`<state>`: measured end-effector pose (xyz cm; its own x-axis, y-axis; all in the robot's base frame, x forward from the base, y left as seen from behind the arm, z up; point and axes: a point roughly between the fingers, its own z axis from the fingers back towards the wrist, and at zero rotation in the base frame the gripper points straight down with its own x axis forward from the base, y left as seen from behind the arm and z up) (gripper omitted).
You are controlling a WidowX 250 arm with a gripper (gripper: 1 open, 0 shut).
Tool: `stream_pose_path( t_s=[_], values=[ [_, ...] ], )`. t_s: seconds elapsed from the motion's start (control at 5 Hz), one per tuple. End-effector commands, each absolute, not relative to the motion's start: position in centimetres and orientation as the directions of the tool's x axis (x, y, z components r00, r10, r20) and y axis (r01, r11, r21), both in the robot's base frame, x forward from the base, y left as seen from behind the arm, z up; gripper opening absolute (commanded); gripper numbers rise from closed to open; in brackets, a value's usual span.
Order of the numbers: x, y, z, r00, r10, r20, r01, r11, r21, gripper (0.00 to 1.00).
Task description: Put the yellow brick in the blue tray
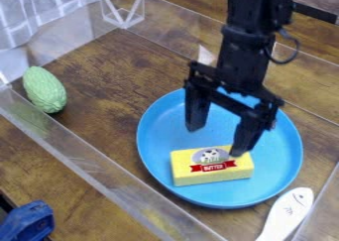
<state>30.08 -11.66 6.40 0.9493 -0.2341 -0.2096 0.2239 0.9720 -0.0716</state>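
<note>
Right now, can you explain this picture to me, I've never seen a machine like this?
One camera looks down on a wooden surface. The black jointed thing is a robot arm; its gripper has fingers spread open and appears to hold nothing. Just in front of it, a yellow block with a red-and-white "butter" label lies in a round bright blue tray. Also around are a green oval vegetable, a white rounded object and a dark blue item at the corner.
</note>
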Motion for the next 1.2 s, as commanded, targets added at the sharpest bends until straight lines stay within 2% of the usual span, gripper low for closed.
stream_pose_path(
  t_s=[0.0,0.2,0.6,1.0],
  values=[
    [32.3,-11.6,7.3,0.971,-0.199,-0.131,0.191,0.979,-0.072,1.0],
    [33.2,-10.4,6.5,0.979,-0.154,-0.135,0.146,0.987,-0.066,1.0],
    [32.2,-10.0,5.5,0.971,-0.196,-0.14,0.191,0.98,-0.046,1.0],
    [32.4,-8.0,7.3,0.931,-0.338,-0.139,0.338,0.941,-0.023,1.0]
  ],
)
